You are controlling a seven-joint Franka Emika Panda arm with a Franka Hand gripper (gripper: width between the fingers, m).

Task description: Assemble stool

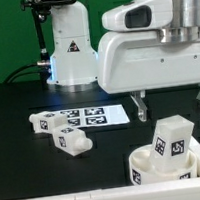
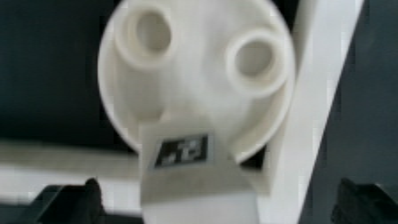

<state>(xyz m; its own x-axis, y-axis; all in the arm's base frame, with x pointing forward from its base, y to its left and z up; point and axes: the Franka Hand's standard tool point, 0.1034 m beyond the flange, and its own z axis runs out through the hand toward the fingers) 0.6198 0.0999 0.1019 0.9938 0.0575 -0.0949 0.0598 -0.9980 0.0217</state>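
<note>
Toward the exterior view's right, at the near side of the black surface (image 1: 13, 108), the stool's round white seat (image 1: 146, 169) lies flat. One chunky white leg (image 1: 174, 140) stands on it, leaning slightly, with a black-and-white tag facing the camera. Whether the leg's foot is seated in a socket cannot be told.

The end effector (image 1: 171, 107) hangs just above this leg. Its two dark fingers (image 1: 139, 110) are spread wide apart, clamped on nothing.

The wrist view looks down on the same spot. The seat (image 2: 187, 85) shows two round sockets, and the tagged leg (image 2: 187, 165) rises blurred toward the lens. The leg sits between the fingertips (image 2: 75, 200) of the end effector (image 2: 217, 203), with a gap on either side. A long white bar (image 2: 331, 90) runs just beside the seat.

Farther toward the exterior view's left, two loose legs lie on the surface. One leg (image 1: 45, 121) is beside the marker board (image 1: 90, 117). The other leg (image 1: 71, 142) is nearer the camera, well apart from the seat. The arm's white base (image 1: 69, 53) stands at the far side.
</note>
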